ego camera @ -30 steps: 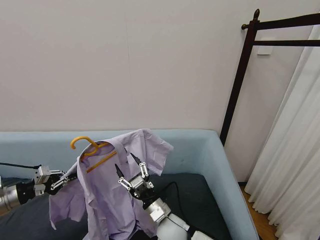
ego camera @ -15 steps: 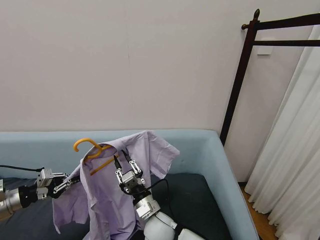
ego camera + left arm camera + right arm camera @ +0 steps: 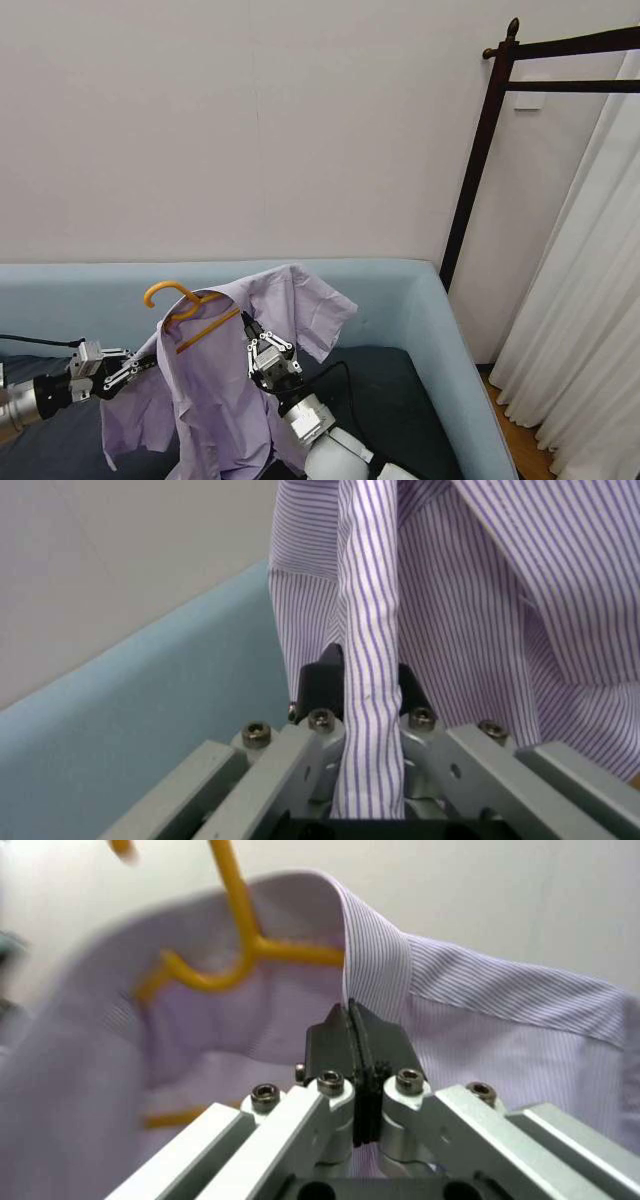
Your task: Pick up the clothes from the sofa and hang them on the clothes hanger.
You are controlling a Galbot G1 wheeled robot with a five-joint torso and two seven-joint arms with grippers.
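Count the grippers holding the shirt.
2. The left gripper grips the shirt by its edge, on the robot's left; the right gripper pinches the collar beside the yellow hanger.

The collar edge of the striped shirt (image 3: 500,1027) is pinched between the closed tips of the right gripper (image 3: 352,1016). The shirt is draped over a yellow hanger (image 3: 238,919), whose hook is seen above the collar, against a white wall (image 3: 500,885).

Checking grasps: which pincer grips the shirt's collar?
The right pincer, shut on the shirt's collar beside the yellow hanger; the left pincer holds a lower edge.
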